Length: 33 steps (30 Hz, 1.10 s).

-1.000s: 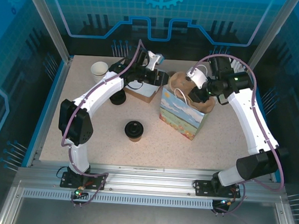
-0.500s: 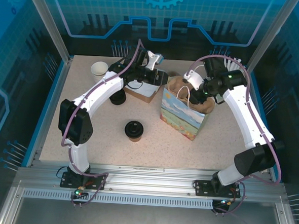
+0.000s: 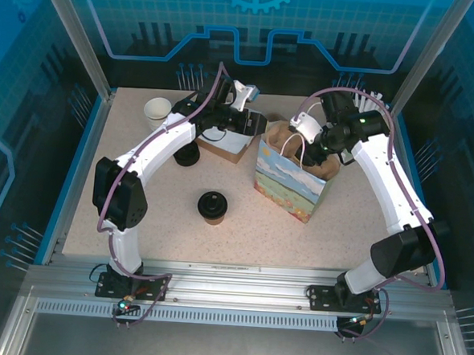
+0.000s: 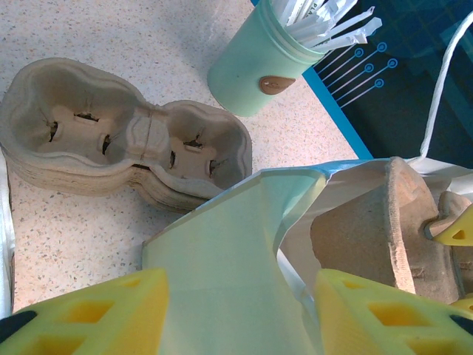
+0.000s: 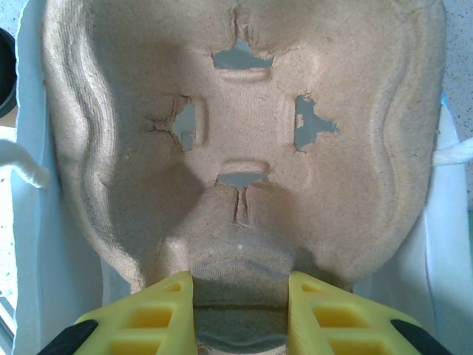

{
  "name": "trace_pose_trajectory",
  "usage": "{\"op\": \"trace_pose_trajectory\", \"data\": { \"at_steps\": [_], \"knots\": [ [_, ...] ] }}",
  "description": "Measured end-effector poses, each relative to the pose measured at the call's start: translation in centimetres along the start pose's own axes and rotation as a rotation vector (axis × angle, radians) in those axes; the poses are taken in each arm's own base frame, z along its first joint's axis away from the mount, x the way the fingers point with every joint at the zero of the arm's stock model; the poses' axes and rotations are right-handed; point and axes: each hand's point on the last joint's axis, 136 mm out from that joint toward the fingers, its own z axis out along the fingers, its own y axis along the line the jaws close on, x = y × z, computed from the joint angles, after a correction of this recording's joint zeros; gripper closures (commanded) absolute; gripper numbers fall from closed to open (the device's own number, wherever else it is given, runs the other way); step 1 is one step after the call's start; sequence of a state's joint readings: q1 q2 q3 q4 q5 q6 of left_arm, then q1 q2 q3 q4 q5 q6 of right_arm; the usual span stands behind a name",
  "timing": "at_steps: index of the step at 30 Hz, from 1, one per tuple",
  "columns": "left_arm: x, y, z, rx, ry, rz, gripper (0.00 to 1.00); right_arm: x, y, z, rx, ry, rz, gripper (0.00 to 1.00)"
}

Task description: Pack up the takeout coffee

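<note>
Coffee (image 3: 212, 206): stands upright on the tabletop (image 3: 281, 245) with its black lid on. It is near and left of the bag (image 3: 289, 189), apart from it and from both arms.
Bag: stands right of centre with its mouth open and a white cord handle at the rim.
Carrier (image 5: 244, 133): brown pulp, sitting in the bag's open mouth between the white inner walls.
Right jaws: over the bag's far right side, set narrow. The two yellow fingers (image 5: 144, 314) are clamped on the ridge at the carrier's middle.
Left jaws: at the bag's far left corner, about half open, with the bag's pale green side wall between the yellow fingers (image 4: 89, 310). Whether they pinch it cannot be told.
Stack (image 4: 126, 140): spare pulp carriers on the tabletop, just far and left of the bag. In the left wrist view the bag's rim overlaps it.
Jar (image 4: 259, 70): mint green, holding white wrapped sticks, at the far edge beyond the stack.
White cup (image 3: 157, 111): in the far left corner.
Black lid (image 3: 187, 156): well left of the stack.
</note>
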<state>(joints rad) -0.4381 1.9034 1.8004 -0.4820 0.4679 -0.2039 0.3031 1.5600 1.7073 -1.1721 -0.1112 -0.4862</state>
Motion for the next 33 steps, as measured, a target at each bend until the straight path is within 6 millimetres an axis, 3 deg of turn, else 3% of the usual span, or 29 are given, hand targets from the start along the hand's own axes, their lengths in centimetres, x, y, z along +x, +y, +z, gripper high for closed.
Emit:
{"op": "trace_pose_trajectory", "data": {
  "at_steps": [33],
  "knots": [
    [-0.04, 0.18, -0.06, -0.003, -0.001, -0.001, 0.44, 0.44, 0.44, -0.32, -0.009, 0.013, 0.043, 0.71]
  ]
}}
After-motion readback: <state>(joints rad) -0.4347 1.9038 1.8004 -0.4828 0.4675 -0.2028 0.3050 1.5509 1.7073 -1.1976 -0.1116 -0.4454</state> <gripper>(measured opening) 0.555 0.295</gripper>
